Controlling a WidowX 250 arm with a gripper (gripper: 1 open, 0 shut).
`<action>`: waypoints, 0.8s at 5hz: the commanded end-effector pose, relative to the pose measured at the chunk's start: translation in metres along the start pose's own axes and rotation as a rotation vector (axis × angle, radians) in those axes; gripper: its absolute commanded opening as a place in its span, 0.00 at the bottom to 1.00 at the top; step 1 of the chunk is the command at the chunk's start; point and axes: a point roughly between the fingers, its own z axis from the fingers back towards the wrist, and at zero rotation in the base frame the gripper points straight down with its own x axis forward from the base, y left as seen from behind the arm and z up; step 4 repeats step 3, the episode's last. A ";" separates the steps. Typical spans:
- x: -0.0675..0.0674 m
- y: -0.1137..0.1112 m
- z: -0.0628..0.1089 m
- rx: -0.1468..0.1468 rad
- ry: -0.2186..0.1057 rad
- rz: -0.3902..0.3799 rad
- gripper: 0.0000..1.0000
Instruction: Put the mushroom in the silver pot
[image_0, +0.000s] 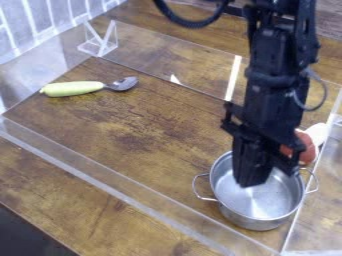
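Nearest, at the right front corner of the wooden table (120, 130), stood the round shallow silver steel pot (258, 203). Directly over it hung the black gripper (257, 176), jaws closed; whether anything was pinched between them could not be made out. The small reddish-brown mushroom (309, 149) showed just behind the arm at the right edge, half hidden. A good release would probably stay low and centred over the pot. Far left lay a metal spoon with a long yellow-green handle.
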 end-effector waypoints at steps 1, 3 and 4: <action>-0.002 -0.011 0.020 0.005 -0.071 -0.041 0.00; -0.007 -0.013 0.020 -0.014 -0.060 -0.115 0.00; -0.007 -0.013 0.020 -0.014 -0.060 -0.115 0.00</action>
